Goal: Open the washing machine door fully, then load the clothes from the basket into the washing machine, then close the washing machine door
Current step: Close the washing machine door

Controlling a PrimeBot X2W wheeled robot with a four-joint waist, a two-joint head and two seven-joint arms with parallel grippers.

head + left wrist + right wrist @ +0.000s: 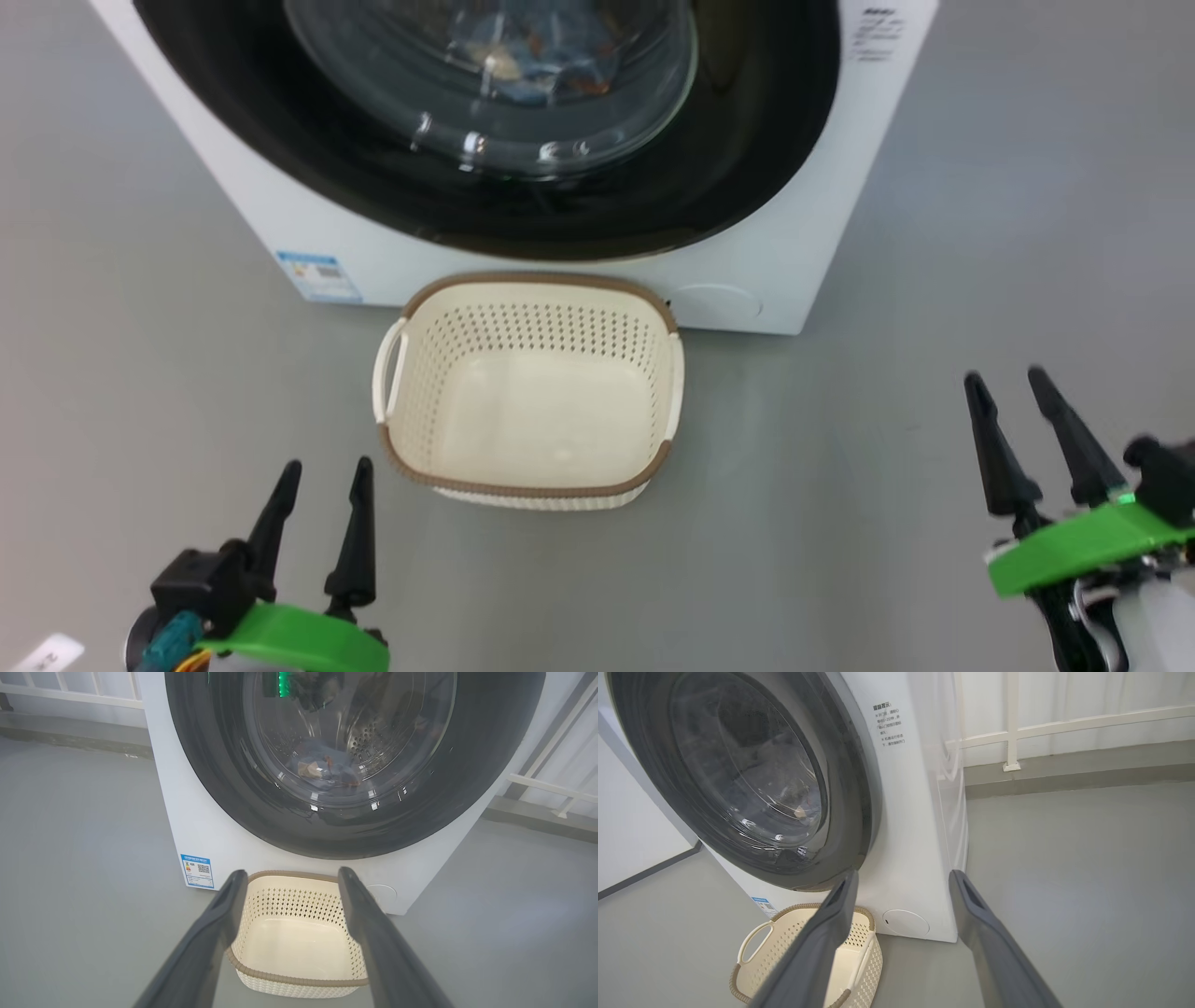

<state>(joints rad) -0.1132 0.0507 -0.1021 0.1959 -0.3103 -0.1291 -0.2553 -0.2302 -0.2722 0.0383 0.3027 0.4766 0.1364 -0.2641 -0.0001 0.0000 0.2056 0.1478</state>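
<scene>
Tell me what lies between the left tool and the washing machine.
The basket, empty, stands on the floor between the left tool and the washing machine; head and left wrist views show it.

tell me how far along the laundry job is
Done: the basket is empty, the clothes show through the glass of the washing machine door, and that door looks shut flat against the washing machine. In hand: nothing; the left end effector and right end effector are open, holding nothing, back from the machine. Left: nothing visible.
</scene>
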